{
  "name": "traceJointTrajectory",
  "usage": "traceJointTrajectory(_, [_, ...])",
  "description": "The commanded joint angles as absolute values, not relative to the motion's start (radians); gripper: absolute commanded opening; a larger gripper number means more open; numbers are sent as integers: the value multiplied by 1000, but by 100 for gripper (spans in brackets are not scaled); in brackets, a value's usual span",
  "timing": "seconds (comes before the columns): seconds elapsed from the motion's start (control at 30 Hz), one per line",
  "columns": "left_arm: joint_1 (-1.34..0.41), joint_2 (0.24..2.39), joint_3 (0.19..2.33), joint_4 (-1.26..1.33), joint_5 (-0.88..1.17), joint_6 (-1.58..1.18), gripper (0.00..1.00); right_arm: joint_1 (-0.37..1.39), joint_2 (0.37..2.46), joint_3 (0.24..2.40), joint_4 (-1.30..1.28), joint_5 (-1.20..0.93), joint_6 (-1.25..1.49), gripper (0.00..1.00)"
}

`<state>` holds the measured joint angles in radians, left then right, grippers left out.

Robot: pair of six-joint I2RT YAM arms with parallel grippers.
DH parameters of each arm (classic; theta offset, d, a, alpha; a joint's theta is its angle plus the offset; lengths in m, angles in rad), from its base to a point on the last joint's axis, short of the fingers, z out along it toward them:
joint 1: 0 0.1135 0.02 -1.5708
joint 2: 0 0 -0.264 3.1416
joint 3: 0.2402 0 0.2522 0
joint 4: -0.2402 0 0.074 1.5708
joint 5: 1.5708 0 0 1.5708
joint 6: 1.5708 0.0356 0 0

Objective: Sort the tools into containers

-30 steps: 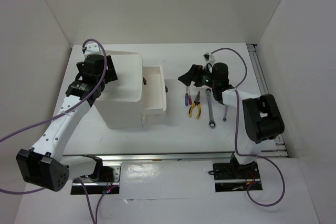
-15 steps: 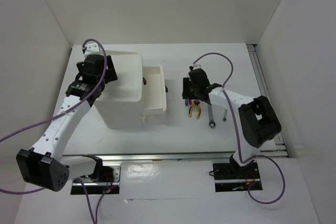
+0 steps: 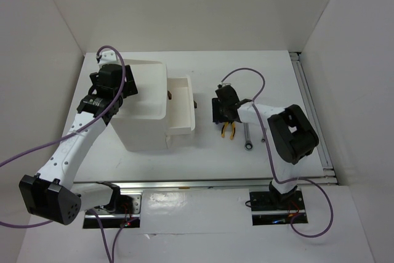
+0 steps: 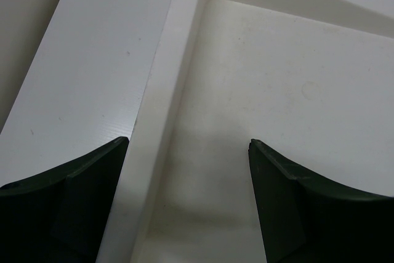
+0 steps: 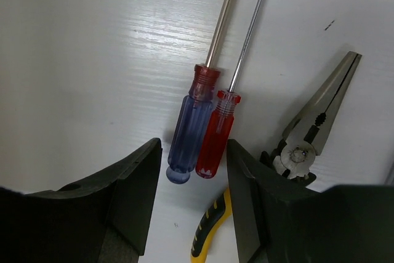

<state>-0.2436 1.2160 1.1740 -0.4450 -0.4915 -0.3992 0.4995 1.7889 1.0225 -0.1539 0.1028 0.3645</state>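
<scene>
My right gripper (image 3: 222, 110) is open, low over the table. In the right wrist view its fingers (image 5: 141, 177) straddle the butt ends of the blue-handled screwdriver (image 5: 186, 143) and the red-handled screwdriver (image 5: 215, 146), which lie side by side, without touching them. The yellow-and-black pliers (image 5: 311, 130) lie just right of them and also show in the top view (image 3: 229, 130). A silver wrench (image 3: 247, 135) lies further right. My left gripper (image 4: 188, 146) is open and empty over the rim and floor of the white box's top bin (image 4: 277, 90). No green-handled screwdrivers are in view.
The white box (image 3: 144, 121) stands at the left of the table. One shallow drawer (image 3: 180, 109) is pulled out to the right, and its dark handle (image 3: 194, 105) faces the tools. White walls close in the table on three sides.
My right gripper has come down to sit over the two thin screwdrivers. The left arm has not moved.
</scene>
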Motion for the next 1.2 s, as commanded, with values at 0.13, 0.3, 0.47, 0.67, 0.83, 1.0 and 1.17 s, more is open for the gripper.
traceJointTrajectory(0.13, [-278, 1278, 1123, -612, -356, -422, 89, 528, 1759, 1097, -210, 201, 360, 54])
traceJointTrajectory(0.3, [-278, 1278, 1123, -612, -356, -422, 89, 546, 1749, 1117, -232, 250, 360, 54])
traceJointTrajectory(0.47, [-278, 1278, 1123, -612, -347, -422, 89, 555, 1744, 1146, -232, 225, 370, 54])
traceJointTrajectory(0.67, [-278, 1269, 1123, -612, -347, -422, 89, 555, 1799, 1187, -242, 215, 380, 54])
traceJointTrajectory(0.83, [-278, 1269, 1123, -612, -347, -422, 89, 555, 1842, 1187, -224, 206, 390, 54])
traceJointTrajectory(1.0, [-278, 1269, 1123, -612, -347, -422, 89, 555, 1862, 1169, -215, 196, 390, 54])
traceJointTrajectory(1.17, [-278, 1269, 1123, -612, -347, -422, 89, 555, 1882, 1160, -215, 196, 400, 52])
